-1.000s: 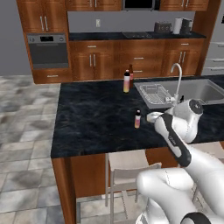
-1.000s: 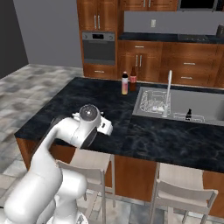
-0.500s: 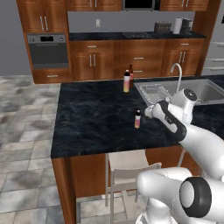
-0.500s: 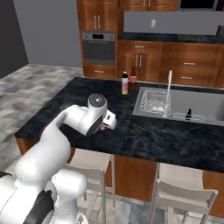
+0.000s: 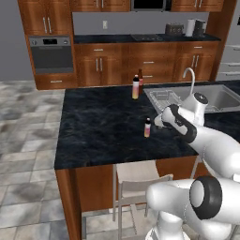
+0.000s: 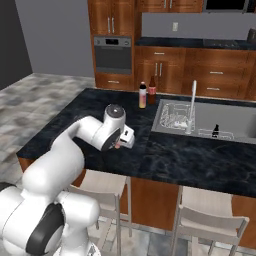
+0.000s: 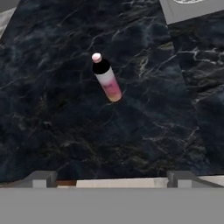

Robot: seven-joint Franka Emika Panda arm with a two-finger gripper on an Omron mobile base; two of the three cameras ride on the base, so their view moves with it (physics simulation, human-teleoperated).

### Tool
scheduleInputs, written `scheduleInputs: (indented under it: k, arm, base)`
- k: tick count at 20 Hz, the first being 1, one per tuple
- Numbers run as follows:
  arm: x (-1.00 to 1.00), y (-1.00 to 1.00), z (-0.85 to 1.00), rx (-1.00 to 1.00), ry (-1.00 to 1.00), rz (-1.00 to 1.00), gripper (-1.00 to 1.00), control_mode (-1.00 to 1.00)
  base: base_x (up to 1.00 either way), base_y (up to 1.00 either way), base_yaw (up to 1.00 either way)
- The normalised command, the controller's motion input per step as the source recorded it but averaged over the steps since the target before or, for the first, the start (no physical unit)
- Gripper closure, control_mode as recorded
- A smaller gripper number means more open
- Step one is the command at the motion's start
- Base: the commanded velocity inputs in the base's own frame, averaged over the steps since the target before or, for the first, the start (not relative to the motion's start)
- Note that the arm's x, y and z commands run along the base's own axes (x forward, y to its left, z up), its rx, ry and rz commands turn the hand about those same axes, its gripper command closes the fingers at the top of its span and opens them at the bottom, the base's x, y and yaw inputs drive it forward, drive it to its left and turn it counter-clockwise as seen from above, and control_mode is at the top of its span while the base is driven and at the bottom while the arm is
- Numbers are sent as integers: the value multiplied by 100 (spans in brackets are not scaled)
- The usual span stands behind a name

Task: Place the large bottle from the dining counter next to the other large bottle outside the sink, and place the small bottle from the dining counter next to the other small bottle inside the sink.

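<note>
The small bottle (image 7: 107,81), pale pink with a yellow base, black neck and pale pink cap, stands on the black marbled dining counter (image 5: 103,122). In the hand view it lies ahead of my open gripper (image 7: 111,178), apart from the fingertips (image 7: 41,178). My gripper (image 5: 158,123) hovers just right of the small bottle (image 5: 147,127). The dark brown large bottle (image 5: 140,79) stands beside the pale other large bottle (image 5: 136,87), left of the sink (image 5: 220,96). The tiny black other small bottle (image 6: 216,131) stands inside the sink (image 6: 235,122). My hand (image 6: 125,141) covers most of the small bottle there.
A tall curved faucet (image 6: 192,102) and a wire dish rack (image 6: 175,117) sit at the sink's left end. Pale stools (image 6: 205,220) stand under the counter's near edge. Wood cabinets and an oven (image 5: 51,54) line the far wall.
My arm has swung toward the small bottle and reached out over the counter, bringing the hand close beside it. The bottles have not moved.
</note>
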Motion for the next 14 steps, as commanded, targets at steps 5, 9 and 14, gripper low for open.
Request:
scheduleInputs:
  k: [5,9,14]
  arm:
    - [0,1,-28,-4,0,10,-100,-100]
    - [4,0,-4,0,-1,8,-100,-100]
    - [19,0,0,0,-3,4,-100,-100]
  base:
    - [0,0,0]
    - [0,0,0]
    - [0,0,0]
